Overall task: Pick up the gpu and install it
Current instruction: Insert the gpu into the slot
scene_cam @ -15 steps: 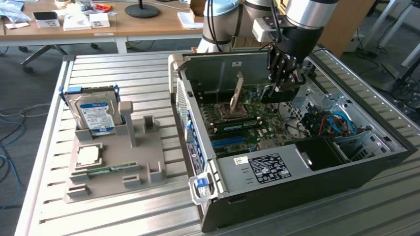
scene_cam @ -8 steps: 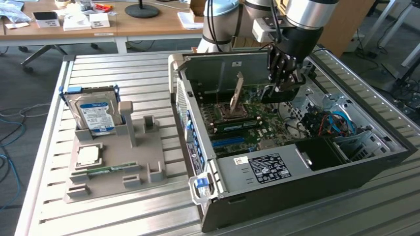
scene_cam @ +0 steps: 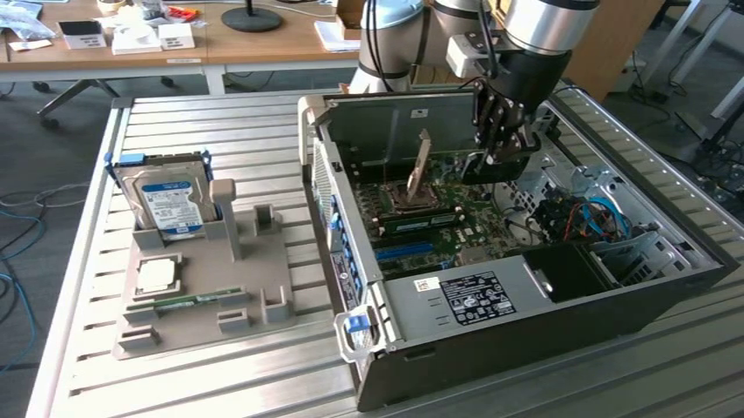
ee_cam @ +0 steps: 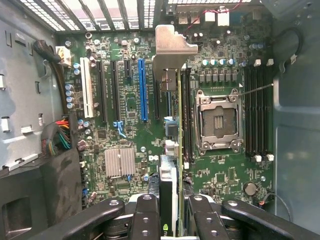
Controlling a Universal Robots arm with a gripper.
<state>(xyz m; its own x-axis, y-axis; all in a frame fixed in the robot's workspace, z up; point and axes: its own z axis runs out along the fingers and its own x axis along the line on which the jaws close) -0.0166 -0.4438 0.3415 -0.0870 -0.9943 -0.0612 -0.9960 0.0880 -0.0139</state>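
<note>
Open computer case (scene_cam: 500,348) holding motherboard (ee_cam: 131,131), end effector (ee_cam: 170,220) clamped on gpu (ee_cam: 170,175) above it, hard drive (scene_cam: 169,205) upright in grey tray (scene_cam: 215,283)

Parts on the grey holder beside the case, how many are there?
3: a hard drive standing at the holder's far end, a silver chip lying flat midway, a green RAM stick nearer the camera. None looks hidden.
</note>
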